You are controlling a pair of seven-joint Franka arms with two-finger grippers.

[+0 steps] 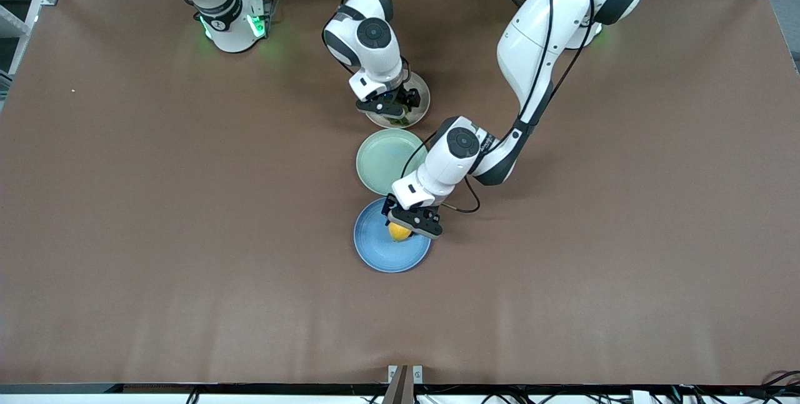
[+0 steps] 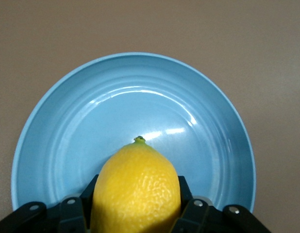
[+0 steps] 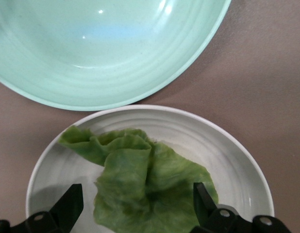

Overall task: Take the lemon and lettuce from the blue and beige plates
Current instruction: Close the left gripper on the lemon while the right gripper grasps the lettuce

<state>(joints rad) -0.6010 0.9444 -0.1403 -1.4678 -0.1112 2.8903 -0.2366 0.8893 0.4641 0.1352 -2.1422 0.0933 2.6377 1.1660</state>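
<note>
On the brown table (image 1: 156, 216), 3 plates sat in a row running toward the front camera, near the middle of the table.

The right arm reached in from its base at the top of the front view, and the right gripper (image 1: 392, 108) hung low over the beige plate (image 1: 420, 94), the plate of the 3 that lay farthest from the front camera. In the right wrist view its fingers (image 3: 67, 204) stood apart on either side of the lettuce (image 3: 140, 179), a crumpled green leaf lying in the beige plate (image 3: 237, 160); whether the tips touched the leaf could not be told. In the front view only a sliver of the lettuce (image 1: 400, 121) showed under the gripper.

Just nearer to the camera sat the pale green plate (image 1: 384, 160), its rim close to the beige plate's, as the right wrist view showed (image 3: 106, 53).

The left arm came down from its base, and the left gripper (image 1: 412, 224) was low over the blue plate (image 1: 381, 247), the nearest of the 3 to the camera. Its fingers (image 2: 189, 201) were clamped on the lemon (image 2: 135, 189), 1 on each flank, the stem nub pointing out over the middle of the blue plate (image 2: 116, 107). In the front view the lemon (image 1: 399, 232) sat over the part of the plate toward the pale green plate.
</note>
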